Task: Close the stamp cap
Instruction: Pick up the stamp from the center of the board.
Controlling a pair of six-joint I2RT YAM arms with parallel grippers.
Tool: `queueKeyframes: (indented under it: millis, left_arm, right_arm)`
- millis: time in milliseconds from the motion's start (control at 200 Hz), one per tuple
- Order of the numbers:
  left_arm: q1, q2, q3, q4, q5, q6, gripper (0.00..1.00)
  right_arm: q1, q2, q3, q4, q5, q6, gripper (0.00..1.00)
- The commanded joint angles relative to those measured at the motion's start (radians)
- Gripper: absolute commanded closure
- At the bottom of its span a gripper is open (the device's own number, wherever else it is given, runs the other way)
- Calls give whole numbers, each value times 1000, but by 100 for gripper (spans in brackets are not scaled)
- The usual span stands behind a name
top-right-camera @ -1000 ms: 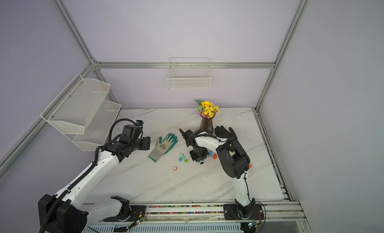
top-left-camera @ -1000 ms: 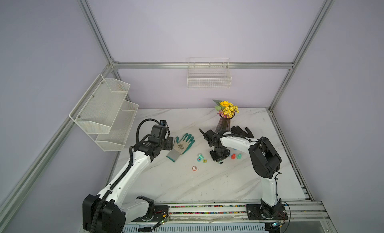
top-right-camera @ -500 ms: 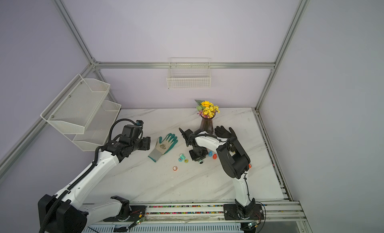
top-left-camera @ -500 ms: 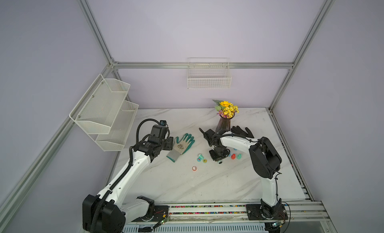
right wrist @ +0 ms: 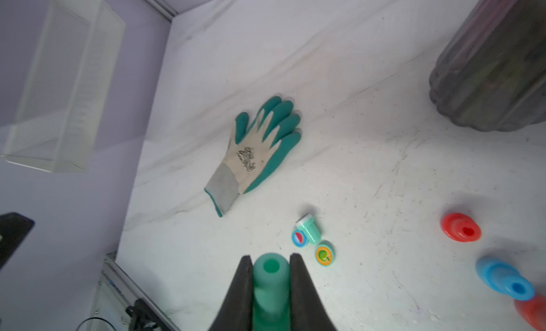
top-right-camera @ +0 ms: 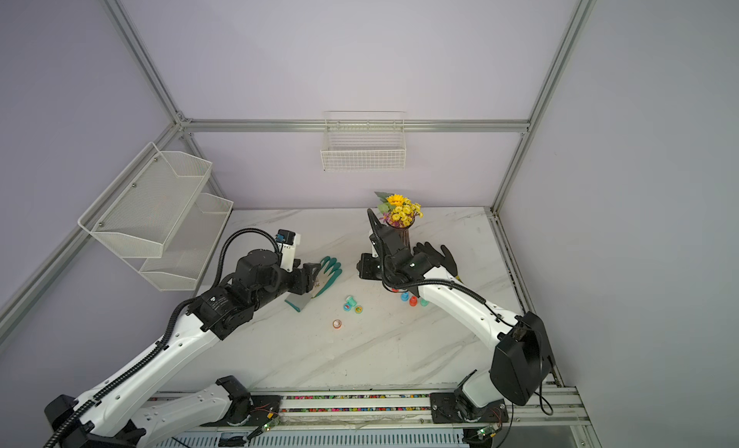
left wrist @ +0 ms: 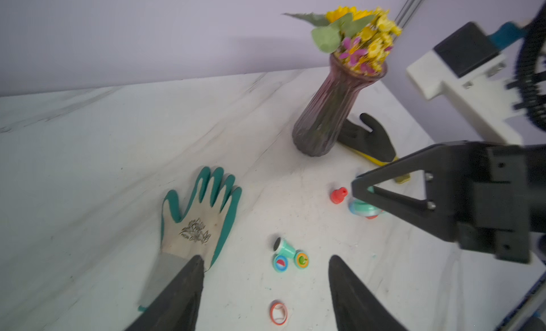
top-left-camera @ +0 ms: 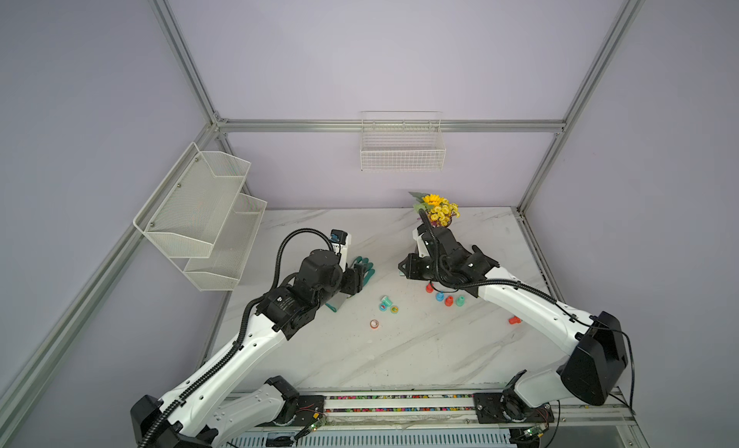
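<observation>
Fingers (right wrist: 239,294) of the right gripper (right wrist: 270,260) are pinched tight on a green stamp (right wrist: 270,288), near the vase (left wrist: 325,119) and close to a red stamp (right wrist: 461,227) and a blue stamp (right wrist: 502,280) standing on the table (right wrist: 354,137). Two loose caps, a blue cap (right wrist: 299,237) and an orange cap (right wrist: 324,254), lie just beside a tipped mint stamp (right wrist: 310,230), between the arms. A red ring (left wrist: 278,313) lies alone, nearer the front edge. The left gripper (left wrist: 265,260) hovers over the cuff of the glove (left wrist: 201,223), its fingers spread apart with nothing between them.
</observation>
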Motion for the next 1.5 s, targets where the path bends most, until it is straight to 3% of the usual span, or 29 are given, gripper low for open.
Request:
queueKeyframes:
  millis: [0, 265, 475, 1495]
  left_arm:
    - [-77, -28, 2, 195, -54, -27, 33]
    - [-172, -81, -91, 459, 22, 1, 34]
    - [-180, -152, -172, 596, 34, 43, 34]
    - [-180, -141, -178, 626, 79, 80, 32]
  right_arm:
    - [5, -74, -82, 352, -45, 259, 93]
    - [9, -192, -173, 622, -38, 451, 98]
    - [11, -231, -201, 668, -43, 484, 99]
    - [17, -224, -190, 702, -66, 505, 100]
